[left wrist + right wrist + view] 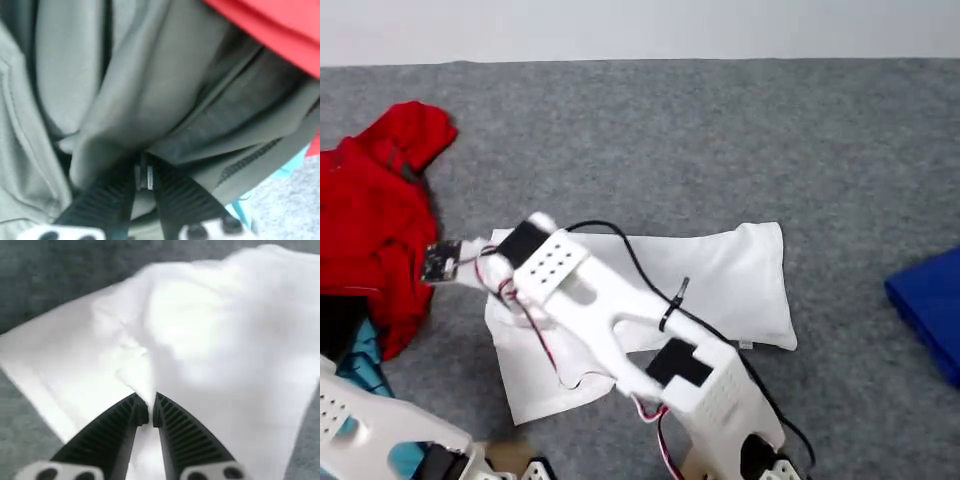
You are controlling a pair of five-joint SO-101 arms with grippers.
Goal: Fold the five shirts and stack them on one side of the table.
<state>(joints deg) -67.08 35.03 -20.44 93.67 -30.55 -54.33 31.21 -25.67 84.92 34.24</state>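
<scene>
Two pincers held two different shirts, and you needed each wrist camera to learn the grip. Your high view laid out part of the grey table (720, 130). The white shirt (740, 270) sat in the middle of the frame, partly doubled over. The right arm (620, 310) stretched across it from the lower right toward the shirt's left edge. The red shirt (370, 220) was heaped at the left edge, and the teal shirt (360, 350) showed below it in the lower left. The blue shirt (930, 300) lay at the right edge, well apart from the rest. It was your right wrist view that told you the grip there. The right pincer (148, 410) was closed, its two black fingers pinching a raised ridge of the white shirt right at the tips. The cloth spread away ahead of them, with grey table at the upper left of that frame. Your left wrist view added the grey-green shirt (150, 75), bunched in deep folds across nearly the whole frame. The left pincer (143, 172) was closed on it at the bottom centre, the fabric gathered at the tips and draped around both fingers. Cloth of the red shirt crossed the upper right corner of that frame. A sliver of the teal shirt lay just beside the grey-green shirt at the lower right, with a patch of table under it.
</scene>
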